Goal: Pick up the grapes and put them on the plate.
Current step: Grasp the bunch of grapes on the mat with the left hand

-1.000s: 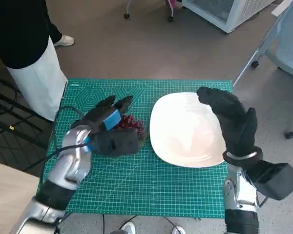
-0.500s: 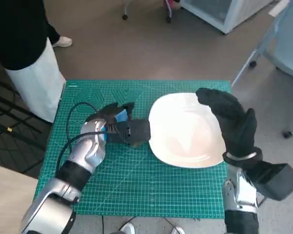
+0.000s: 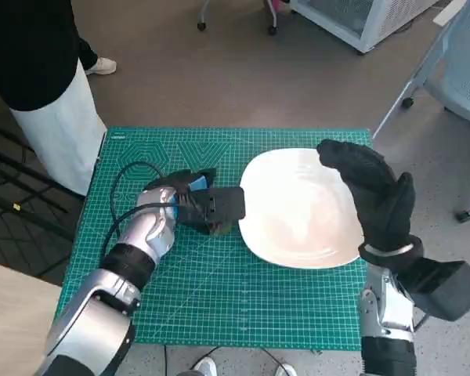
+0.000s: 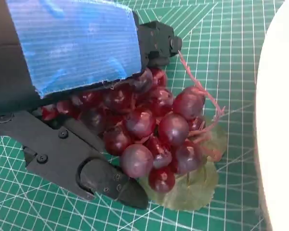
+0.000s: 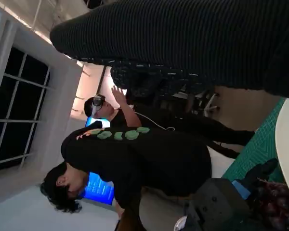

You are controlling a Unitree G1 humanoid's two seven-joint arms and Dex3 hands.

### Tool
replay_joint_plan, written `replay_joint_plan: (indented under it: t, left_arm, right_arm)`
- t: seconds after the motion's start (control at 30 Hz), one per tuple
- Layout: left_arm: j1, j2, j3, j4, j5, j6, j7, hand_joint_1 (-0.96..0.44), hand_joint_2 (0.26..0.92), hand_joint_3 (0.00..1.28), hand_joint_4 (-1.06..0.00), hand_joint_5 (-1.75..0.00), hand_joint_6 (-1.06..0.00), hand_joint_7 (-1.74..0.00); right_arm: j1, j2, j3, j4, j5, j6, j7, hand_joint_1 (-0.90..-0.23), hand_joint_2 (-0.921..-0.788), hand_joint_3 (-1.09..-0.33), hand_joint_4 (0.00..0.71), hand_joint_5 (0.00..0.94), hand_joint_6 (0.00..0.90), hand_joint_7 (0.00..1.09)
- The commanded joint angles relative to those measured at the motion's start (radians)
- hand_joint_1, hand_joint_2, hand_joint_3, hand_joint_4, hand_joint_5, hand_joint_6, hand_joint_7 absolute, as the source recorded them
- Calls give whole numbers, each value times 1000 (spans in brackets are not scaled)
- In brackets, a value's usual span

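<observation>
Head view puts the left hand (image 3: 207, 207) on the green cutting mat (image 3: 219, 305) that covers the desk, just at nine o'clock of the white plate (image 3: 298, 211), with the grapes (image 3: 219, 227) almost wholly hidden beneath it. Left wrist view fills in what that angle misses — the dark red grapes (image 4: 151, 130) sit bunched between the blue-taped back and the black fingers (image 4: 86, 168) curled under them, so the left hand holds the bunch, with a pale stem trailing free and a limp green leaf (image 4: 192, 180) lying against the mat below. Whether the bunch is clear of the mat I cannot tell. To do this step well, I judge the hand should lift enough for leaf and stem to clear the plate's rim, then travel toward three o'clock and let go well inside the plate, since the cluster looks loose and liable to roll. The right hand (image 3: 372, 192) hovers over the plate's three o'clock edge, fingers spread and holding nothing; it may want to stay out of the path. Right wrist view adds only people in dark clothing standing beyond the desk — none of that shows from the left wrist.
</observation>
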Motion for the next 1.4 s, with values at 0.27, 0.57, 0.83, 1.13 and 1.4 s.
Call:
replay_joint_plan:
  t: [0.27,0.57,0.83,1.13,1.4]
  left_arm:
    - [-13,-12,-13,130,-26,-34,18,-517,703,0,1,1,-67,-1]
    - [-24,-20,-19,171,-36,-30,26,-482,698,0,1,1,-70,-2]
    - [-24,-19,-20,184,-41,-36,33,-486,688,0,1,1,-77,-4]
    - [-26,-16,-18,191,-47,-39,42,-304,690,3,1,1,-86,-6]
    - [-25,-15,-24,200,-44,-41,55,-29,732,24,0,0,-103,-10]
  right_arm:
    - [5,-4,-4,17,6,13,8,-459,-921,-572,197,1,-1,438]
    - [4,-5,-3,15,3,13,7,-461,-921,-572,197,1,-1,438]
    - [4,-7,-1,10,2,10,11,-462,-921,-572,197,0,-1,438]
    - [2,-7,-1,15,2,4,15,-465,-921,-571,197,0,-1,438]
    - [1,-6,-2,18,-1,-3,17,-465,-921,-571,197,0,-1,438]
